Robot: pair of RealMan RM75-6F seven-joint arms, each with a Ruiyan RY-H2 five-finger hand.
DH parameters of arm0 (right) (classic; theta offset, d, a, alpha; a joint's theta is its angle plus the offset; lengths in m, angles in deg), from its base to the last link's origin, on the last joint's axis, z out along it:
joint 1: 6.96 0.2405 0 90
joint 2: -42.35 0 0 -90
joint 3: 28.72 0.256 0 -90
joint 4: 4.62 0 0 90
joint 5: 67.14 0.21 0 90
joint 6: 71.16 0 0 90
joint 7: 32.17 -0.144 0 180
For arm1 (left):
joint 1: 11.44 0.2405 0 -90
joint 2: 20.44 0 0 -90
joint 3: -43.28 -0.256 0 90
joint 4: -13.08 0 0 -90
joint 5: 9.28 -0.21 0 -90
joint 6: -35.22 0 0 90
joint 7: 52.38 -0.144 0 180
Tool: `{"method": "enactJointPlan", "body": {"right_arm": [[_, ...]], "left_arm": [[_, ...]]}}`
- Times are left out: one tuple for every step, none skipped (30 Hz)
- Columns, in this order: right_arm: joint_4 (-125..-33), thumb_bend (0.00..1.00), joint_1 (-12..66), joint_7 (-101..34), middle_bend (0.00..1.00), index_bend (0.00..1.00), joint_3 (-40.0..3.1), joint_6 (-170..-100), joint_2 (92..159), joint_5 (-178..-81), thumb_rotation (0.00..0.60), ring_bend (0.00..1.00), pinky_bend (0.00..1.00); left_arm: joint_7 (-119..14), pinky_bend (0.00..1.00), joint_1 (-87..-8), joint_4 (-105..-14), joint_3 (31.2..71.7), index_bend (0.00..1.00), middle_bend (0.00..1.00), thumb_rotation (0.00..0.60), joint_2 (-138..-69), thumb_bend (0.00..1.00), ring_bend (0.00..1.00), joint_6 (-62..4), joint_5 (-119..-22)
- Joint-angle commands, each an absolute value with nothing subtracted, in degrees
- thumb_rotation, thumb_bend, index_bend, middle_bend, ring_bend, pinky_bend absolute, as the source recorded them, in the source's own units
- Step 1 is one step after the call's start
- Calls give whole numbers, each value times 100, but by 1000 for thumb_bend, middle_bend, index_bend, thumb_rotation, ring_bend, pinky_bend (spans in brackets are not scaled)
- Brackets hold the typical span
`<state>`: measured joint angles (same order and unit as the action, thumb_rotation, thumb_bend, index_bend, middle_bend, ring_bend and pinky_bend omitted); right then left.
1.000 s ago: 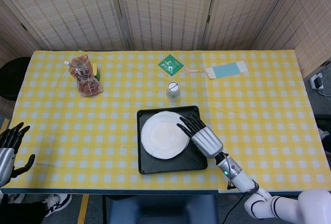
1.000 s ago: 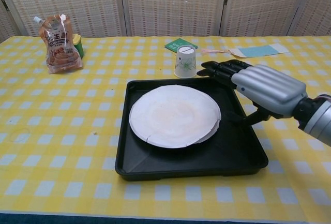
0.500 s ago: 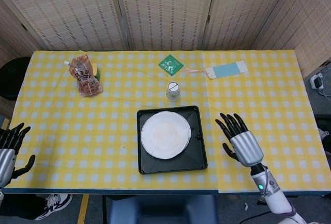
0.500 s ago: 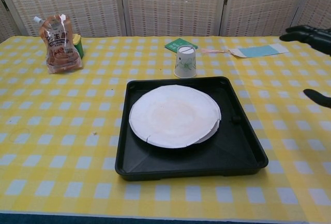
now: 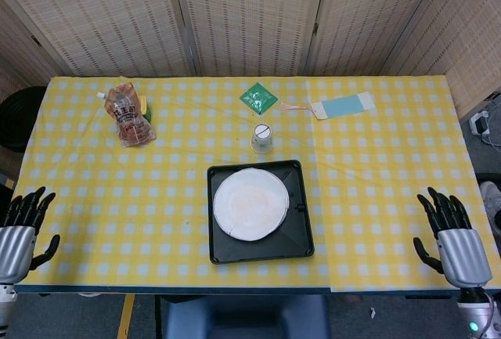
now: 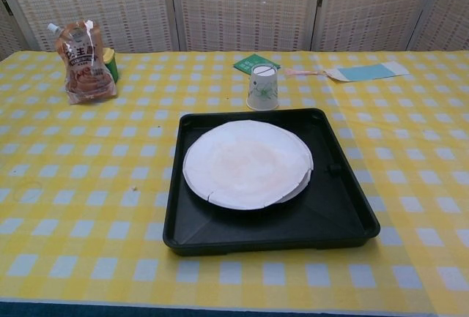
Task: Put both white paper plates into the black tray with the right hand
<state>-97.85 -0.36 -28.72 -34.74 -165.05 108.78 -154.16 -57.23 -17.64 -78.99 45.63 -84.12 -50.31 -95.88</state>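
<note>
The white paper plates [image 5: 251,203] [image 6: 247,162] lie stacked in the black tray [image 5: 300,234] [image 6: 344,211] at the table's front middle; a second plate's rim shows under the top one at the right. My right hand [image 5: 455,232] hangs open at the table's front right edge, far from the tray, holding nothing. At the front left corner my left hand [image 5: 19,229] is open too, fingers spread. Neither hand shows in the chest view.
A white paper cup [image 5: 262,137] [image 6: 263,87] stands just behind the tray. A snack bag [image 5: 127,116] [image 6: 84,52] lies at the back left, a green packet [image 5: 258,98] and a blue card [image 5: 342,106] at the back. Yellow checked cloth covers the table.
My right hand has drawn back from the tray's right side to the table's front right edge, empty. The plates stay in the tray. The left hand kept its height.
</note>
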Motion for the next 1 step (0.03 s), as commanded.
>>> {"method": "enactJointPlan", "body": {"right_arm": [[-9825,425,-46,-2890,0,0,-3431,-16367,10834,-15420,600,0,0]], "left_arm": [[-5820,0,-1736,-7886,4588,0,0,600,-8488,463,0,-5115,-9583]]}}
